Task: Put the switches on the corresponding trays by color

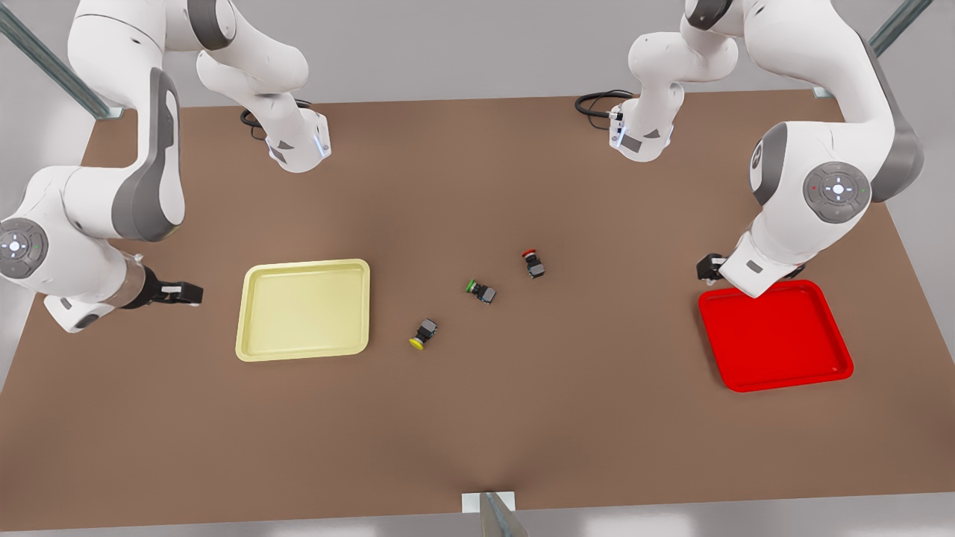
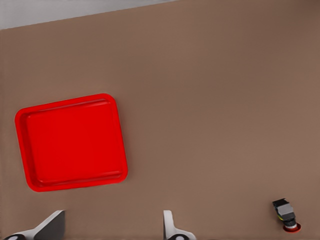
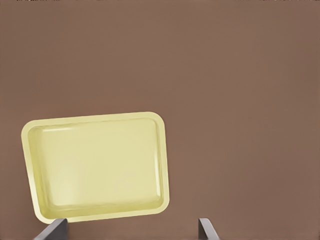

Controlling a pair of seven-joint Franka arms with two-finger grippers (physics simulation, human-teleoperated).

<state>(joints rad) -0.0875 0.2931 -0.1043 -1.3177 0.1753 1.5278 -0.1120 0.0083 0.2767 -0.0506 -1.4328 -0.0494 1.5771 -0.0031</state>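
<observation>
- Sorting has not begun, by my reading: the small dark boxy push-button switch with the round yellow cap (image 1: 423, 333) and the matching dark switch with the red cap (image 1: 533, 263) both lie on the bare brown tabletop (image 1: 477, 432), between the trays and in neither of them.
- The yellow-capped switch rests just beside the pale yellow square plastic tray with rounded corners (image 1: 254, 350); the red-capped one lies well apart from the bright red tray of the same shape (image 1: 835, 373), and a similar green-capped switch (image 1: 481, 290) sits between the two.
- Next, I judge, each arm must swing inward from its tray, come down over a tiny body and close on its dark sides, a fine pinch given how small these parts are.
- The left gripper (image 2: 114, 231) hovers at the far edge of the red tray, on the front view's right; its pale fingers (image 2: 170, 227) are spread wide with nothing between them, and the red-capped switch (image 2: 286, 216) lies off to one side of it.
- The right gripper (image 3: 131, 234) hovers well above the table beside the yellow tray, on the front view's left, jaws likewise parted and empty, though only their tips can be seen, so the exact gap is uncertain.
</observation>
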